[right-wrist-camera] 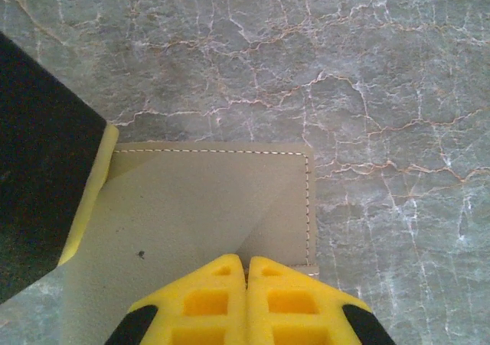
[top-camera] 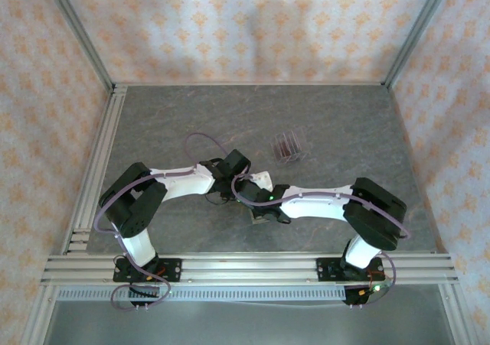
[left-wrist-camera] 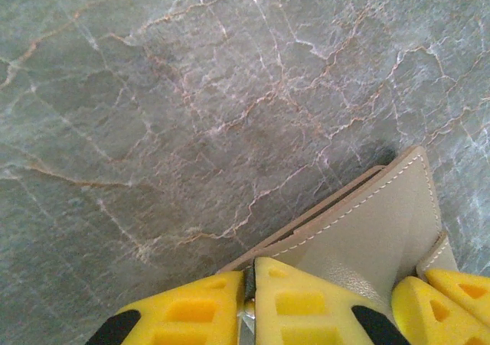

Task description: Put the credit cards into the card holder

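Observation:
The card holder [right-wrist-camera: 199, 200], a flat olive-tan wallet with pale stitching, lies on the marbled grey table [top-camera: 191, 123] beneath both wrists. My left gripper [left-wrist-camera: 250, 272] is shut on a thin edge at one corner of the card holder [left-wrist-camera: 375, 222]. My right gripper [right-wrist-camera: 246, 262] is shut, its yellow tips down on the cover by the near edge; I cannot tell if it pinches anything. In the left wrist view, the right gripper's fingers [left-wrist-camera: 440, 299] show at the lower right. The credit cards [top-camera: 286, 143], dark maroon, stand in a clear slotted stand behind the arms.
The clear stand [top-camera: 291, 152] sits at mid-table, just beyond the grippers. The left gripper's black body [right-wrist-camera: 42, 169] crowds the card holder's left side. Aluminium rails [top-camera: 99, 161] and patterned walls frame the table.

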Available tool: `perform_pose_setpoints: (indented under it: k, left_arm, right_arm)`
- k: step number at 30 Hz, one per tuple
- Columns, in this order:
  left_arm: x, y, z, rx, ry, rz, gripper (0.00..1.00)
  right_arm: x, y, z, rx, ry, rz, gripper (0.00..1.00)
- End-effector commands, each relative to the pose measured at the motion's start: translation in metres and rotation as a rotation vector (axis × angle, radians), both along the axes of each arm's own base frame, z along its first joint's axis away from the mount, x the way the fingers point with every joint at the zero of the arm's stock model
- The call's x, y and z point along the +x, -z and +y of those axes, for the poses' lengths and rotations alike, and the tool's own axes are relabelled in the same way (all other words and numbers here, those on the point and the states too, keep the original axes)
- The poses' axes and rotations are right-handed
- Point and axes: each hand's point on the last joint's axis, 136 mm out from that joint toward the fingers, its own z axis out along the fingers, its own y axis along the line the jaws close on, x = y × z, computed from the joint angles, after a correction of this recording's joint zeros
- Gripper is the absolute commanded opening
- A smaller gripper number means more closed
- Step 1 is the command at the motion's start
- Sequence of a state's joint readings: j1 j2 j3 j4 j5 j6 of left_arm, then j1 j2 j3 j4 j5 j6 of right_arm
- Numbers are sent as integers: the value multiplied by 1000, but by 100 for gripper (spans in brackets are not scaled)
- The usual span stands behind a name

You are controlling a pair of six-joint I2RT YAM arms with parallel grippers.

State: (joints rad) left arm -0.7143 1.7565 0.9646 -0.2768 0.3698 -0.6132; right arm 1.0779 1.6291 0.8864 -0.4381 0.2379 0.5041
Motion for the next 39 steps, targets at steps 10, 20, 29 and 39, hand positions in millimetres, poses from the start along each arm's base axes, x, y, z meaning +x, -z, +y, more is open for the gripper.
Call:
perform_pose_setpoints:
  k: [10, 20, 29, 39]
  left_arm:
    - [-14, 43, 37, 207, -37, 60, 12]
    - [-14, 48, 42, 244, -42, 68, 12]
    - [-14, 51, 43, 250, -43, 73, 11]
    - [-12, 44, 31, 183, -27, 63, 12]
  right_arm:
    - [-2, -14, -29, -7, 35, -12, 0]
    - [2, -13, -41, 132, 115, 16, 0]
    - [8, -15, -68, 196, 226, -8, 0]
    - [21, -33, -120, 252, 451, -145, 29]
